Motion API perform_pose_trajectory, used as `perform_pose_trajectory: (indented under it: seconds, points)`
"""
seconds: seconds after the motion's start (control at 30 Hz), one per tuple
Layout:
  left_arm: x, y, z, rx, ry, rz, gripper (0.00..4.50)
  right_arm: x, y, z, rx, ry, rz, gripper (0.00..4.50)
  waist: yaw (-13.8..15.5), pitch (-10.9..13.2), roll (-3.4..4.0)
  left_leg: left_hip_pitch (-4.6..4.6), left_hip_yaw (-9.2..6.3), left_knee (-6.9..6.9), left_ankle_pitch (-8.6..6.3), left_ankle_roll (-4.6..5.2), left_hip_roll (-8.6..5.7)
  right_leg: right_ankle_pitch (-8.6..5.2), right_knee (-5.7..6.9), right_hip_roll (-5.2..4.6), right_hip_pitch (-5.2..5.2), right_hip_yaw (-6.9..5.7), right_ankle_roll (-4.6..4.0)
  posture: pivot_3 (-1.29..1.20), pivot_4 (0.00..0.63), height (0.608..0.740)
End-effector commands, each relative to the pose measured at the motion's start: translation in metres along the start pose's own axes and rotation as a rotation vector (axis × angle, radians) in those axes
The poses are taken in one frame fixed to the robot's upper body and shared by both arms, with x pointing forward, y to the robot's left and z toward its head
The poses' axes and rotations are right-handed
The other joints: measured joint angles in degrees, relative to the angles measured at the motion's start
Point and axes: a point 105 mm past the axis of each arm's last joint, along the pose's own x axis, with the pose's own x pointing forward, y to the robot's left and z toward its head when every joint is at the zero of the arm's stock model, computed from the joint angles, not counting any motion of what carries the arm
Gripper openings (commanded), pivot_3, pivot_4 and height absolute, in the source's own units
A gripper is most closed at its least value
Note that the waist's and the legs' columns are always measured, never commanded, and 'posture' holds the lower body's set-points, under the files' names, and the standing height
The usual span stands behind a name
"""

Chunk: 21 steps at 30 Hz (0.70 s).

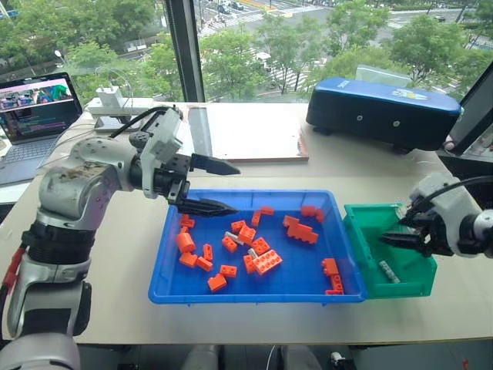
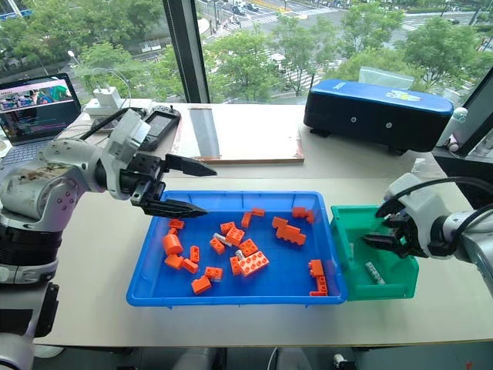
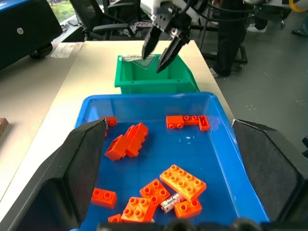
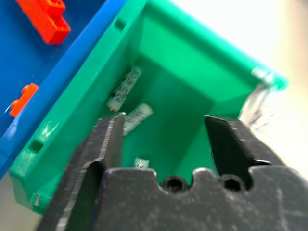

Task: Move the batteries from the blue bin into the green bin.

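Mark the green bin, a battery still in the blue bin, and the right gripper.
green bin [image 1: 356, 240]: left eye view, its left wall.
battery [image 3: 171, 202]: left wrist view, mid-body.
blue bin [image 1: 254, 196]: left eye view, far rim.
right gripper [image 3: 160, 50]: left wrist view, between its fingertips.

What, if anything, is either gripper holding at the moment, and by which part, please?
Nothing is held. The right gripper hangs open over the green bin, where batteries already lie. The left gripper is open and empty above the blue bin.

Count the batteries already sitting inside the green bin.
3 show in the green bin: one battery leaning against the wall beside the blue bin, one on the floor, one partly behind the right pincer. More may be hidden.
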Motion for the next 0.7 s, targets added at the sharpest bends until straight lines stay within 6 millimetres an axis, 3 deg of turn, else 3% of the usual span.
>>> perform_pose_trajectory:
  seconds: [0.03, 0.07, 0.13, 0.23, 0.4, 0.53, 0.7]
  points:
    - [-0.004, -0.007, -0.010, 0.017, 0.082, -0.008, 4.50, -0.008, 0.018, 0.044, -0.144, -0.151, 0.067, 4.45, -0.18, 0.00, 0.01, 0.01, -0.02, -0.01, 0.00, 0.00, 0.01, 0.00, 0.01, 0.01, 0.01, -0.02, 0.00, 0.00, 0.150, 0.732]
    - [-0.005, -0.007, -0.013, 0.013, 0.102, -0.006, 4.50, -0.007, 0.026, 0.051, -0.169, -0.178, 0.103, 4.45, -0.37, 0.00, 0.01, 0.02, -0.04, -0.01, 0.00, 0.00, 0.05, 0.00, -0.02, 0.06, 0.01, -0.03, 0.00, 0.00, 0.150, 0.732]
    - [-0.007, -0.004, -0.024, 0.020, 0.154, 0.028, 4.50, 0.004, 0.072, 0.068, -0.286, -0.270, 0.305, 4.45, -0.53, -0.01, -0.01, 0.02, -0.04, -0.02, 0.00, 0.00, 0.05, 0.00, -0.03, 0.07, 0.03, -0.02, -0.01, 0.00, 0.150, 0.732]
    - [-0.008, 0.012, -0.029, 0.055, 0.179, 0.122, 4.50, 0.016, 0.120, 0.067, -0.466, -0.287, 0.503, 4.45, -0.43, 0.01, -0.02, 0.00, -0.07, -0.02, 0.00, 0.00, 0.05, 0.00, -0.04, 0.09, 0.03, -0.04, 0.00, 0.00, 0.150, 0.732]
    - [-0.007, 0.009, -0.027, 0.059, 0.178, 0.094, 4.50, 0.034, 0.145, 0.071, -0.659, -0.320, 0.637, 4.45, 0.27, 0.03, -0.03, -0.10, -0.05, 0.05, 0.00, 0.00, -0.05, 0.01, -0.08, -0.04, 0.00, -0.03, 0.02, 0.00, 0.150, 0.732]
    - [-0.008, 0.007, -0.027, 0.058, 0.183, 0.090, 4.50, 0.042, 0.146, 0.074, -0.712, -0.343, 0.669, 4.45, 0.35, 0.03, -0.04, -0.07, -0.06, 0.06, 0.00, 0.00, -0.04, 0.00, -0.04, -0.02, 0.00, -0.06, 0.02, 0.00, 0.150, 0.732]
    - [-0.012, 0.011, -0.033, 0.070, 0.195, 0.152, 4.50, 0.065, 0.163, 0.074, -0.862, -0.409, 0.805, 4.45, -0.08, 0.02, -0.06, -0.03, -0.04, 0.06, 0.01, -0.02, -0.04, 0.00, 0.01, 0.01, -0.02, -0.03, 0.02, 0.00, 0.150, 0.732]
